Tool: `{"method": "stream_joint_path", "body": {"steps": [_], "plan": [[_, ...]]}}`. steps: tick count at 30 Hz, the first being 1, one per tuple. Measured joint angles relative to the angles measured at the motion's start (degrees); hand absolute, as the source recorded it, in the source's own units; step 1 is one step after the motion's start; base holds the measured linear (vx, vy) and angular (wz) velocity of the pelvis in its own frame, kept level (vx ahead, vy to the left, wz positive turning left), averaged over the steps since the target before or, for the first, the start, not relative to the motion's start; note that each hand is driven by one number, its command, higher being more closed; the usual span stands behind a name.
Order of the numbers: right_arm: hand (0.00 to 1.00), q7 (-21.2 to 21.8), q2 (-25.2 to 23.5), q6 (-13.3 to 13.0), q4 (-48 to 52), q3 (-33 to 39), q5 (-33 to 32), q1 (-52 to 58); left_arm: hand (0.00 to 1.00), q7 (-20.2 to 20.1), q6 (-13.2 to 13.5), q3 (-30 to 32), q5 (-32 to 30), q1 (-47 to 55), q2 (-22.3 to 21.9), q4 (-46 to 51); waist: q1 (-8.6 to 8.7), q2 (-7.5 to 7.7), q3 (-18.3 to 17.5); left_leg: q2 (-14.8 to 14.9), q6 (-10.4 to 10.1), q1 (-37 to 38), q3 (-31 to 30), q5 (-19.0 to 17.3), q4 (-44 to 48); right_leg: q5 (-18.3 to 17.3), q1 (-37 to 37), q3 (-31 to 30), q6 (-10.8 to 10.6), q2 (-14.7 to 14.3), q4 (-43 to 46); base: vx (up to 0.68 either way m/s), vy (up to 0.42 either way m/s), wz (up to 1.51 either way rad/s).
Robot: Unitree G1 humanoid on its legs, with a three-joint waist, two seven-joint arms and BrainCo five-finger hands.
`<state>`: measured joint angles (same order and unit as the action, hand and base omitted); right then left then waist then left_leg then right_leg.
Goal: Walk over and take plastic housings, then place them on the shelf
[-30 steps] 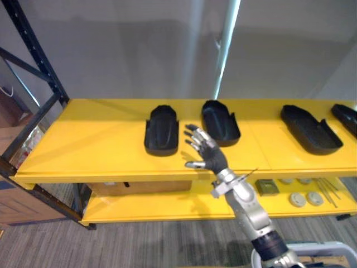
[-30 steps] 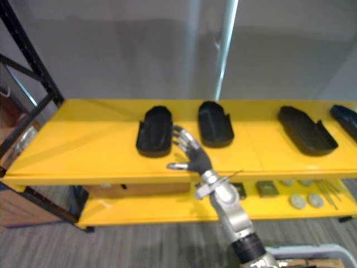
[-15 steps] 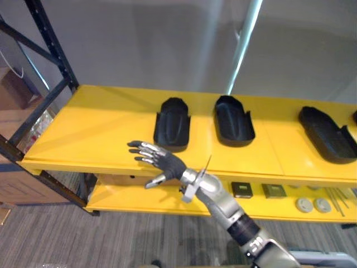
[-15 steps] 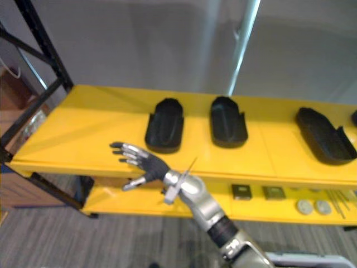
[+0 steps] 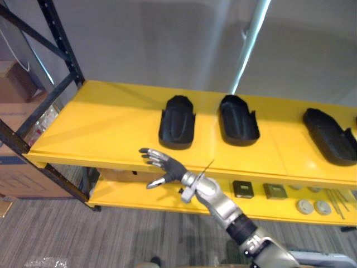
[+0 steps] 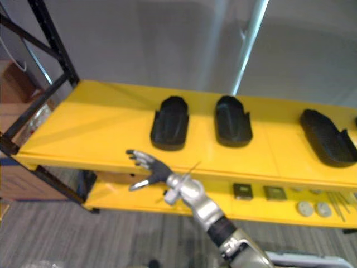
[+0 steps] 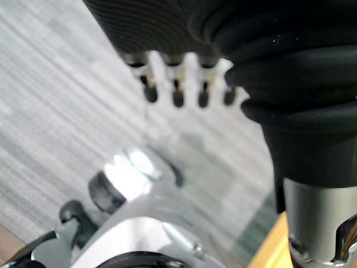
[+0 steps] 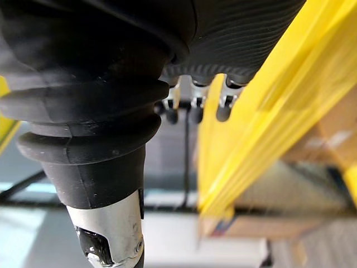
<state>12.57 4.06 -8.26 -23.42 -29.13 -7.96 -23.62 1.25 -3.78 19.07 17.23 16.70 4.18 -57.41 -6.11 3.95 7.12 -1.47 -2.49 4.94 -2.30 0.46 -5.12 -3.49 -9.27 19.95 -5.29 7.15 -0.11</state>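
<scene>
right hand (image 5: pixel 172 166) splayed (near shelf (image 5: pixel 100 131))

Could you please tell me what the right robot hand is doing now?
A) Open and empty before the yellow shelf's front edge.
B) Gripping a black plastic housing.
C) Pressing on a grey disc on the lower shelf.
A: the right robot hand has spread fingers holding nothing, before the front edge of the yellow shelf, apart from the black plastic housings lying on it.
</scene>
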Motion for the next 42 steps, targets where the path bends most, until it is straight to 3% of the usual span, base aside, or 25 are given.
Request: {"method": "stream_joint_path", "body": {"steps": [9, 30, 36, 42], "plan": [[0.0, -5.1, 0.7, 0.0, -3.0, 5.5, 4.5, -1.8, 0.0, -0.1, -0.2, -0.1, -0.4, 0.0, -0.1, 0.5, -0.23, 0.05, 0.8, -0.1, 0.0, 0.1, -0.3, 0.0, 0.0, 0.1, -0.5, 0.5, -0.1, 0.2, 0.0, -0.01, -0.001, 0.03], [0.0, -4.0, 2.0, 0.3, -12.5, 8.8, 6.6, -8.1, 0.0, -1.7, -2.1, 0.0, -2.1, -0.2, -0.1, 2.5, -1.07, -0.07, 1.7, -0.6, 0.4, 0.2, -0.5, 0.4, 0.0, 0.3, -0.8, 0.9, -0.4, 0.7, -0.1, -0.01, -0.003, 0.0], [0.0, -8.0, 1.2, 1.9, -14.3, 10.2, 6.6, -9.0, 0.0, -1.3, -2.1, 0.0, -2.0, -0.2, -0.1, 2.5, -1.15, -0.07, 1.8, -0.7, 0.4, 0.1, -1.2, 0.8, 0.0, 0.3, -1.0, 1.8, -0.5, 0.8, -0.1, -0.01, -0.003, 0.06], [0.0, -9.8, 0.9, 1.8, -16.0, 10.6, 6.6, -10.5, 0.0, -0.8, -2.1, 0.9, -2.1, -0.5, -0.2, 2.5, -1.25, 0.48, 2.6, -0.7, 0.4, 0.1, -1.3, 0.8, 0.0, 0.3, -1.2, 2.0, -0.5, 0.9, -0.1, -0.03, -0.004, 0.0]]}}
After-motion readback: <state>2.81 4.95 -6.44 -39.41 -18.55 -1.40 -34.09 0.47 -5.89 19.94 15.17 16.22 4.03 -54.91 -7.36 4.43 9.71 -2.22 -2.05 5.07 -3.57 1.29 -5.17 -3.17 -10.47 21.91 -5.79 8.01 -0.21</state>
